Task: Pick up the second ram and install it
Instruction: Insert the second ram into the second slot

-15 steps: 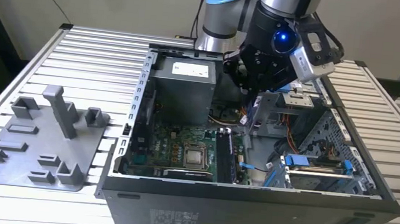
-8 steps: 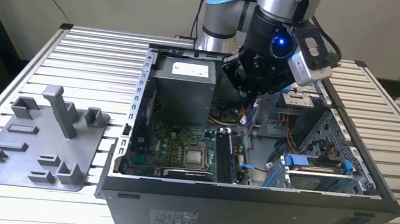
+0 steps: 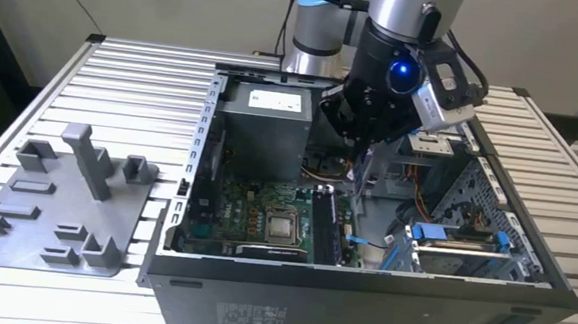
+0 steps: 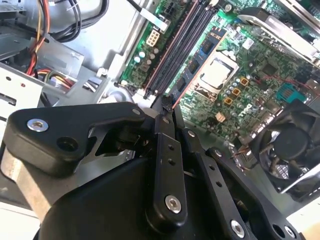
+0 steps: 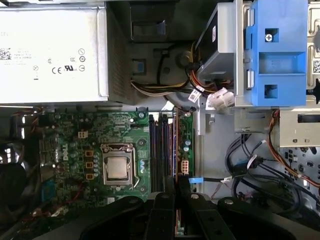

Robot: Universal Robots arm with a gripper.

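Exterior view: the gripper [image 3: 359,149] hangs inside the open computer case [image 3: 361,292], near the middle and just off the power-supply box [image 3: 266,128] toward the exterior view's right. We note a thin dark strip, the second ram [image 3: 355,180], hanging below the fingers above the memory slots [image 3: 327,225].

First wrist view: the pincer [image 5: 176,187] is drawn nearly closed, its two black fingers pinching the second ram [image 5: 175,150]. We see the board edge-on as a narrow reddish line. It runs parallel to the dark memory slots [image 5: 160,150] and lies just beside them, on the side away from the processor socket [image 5: 118,167]. It does not touch a slot.

Second wrist view: same grip, with the fingers [image 4: 165,130] tight on the board's edge [image 4: 187,82].

The grey fixture tray [image 3: 52,203] sits on the slatted table [image 3: 137,84], well apart from the case, at the exterior view's left. A blue drive clip [image 5: 277,50] is mounted beyond the cable bundle.
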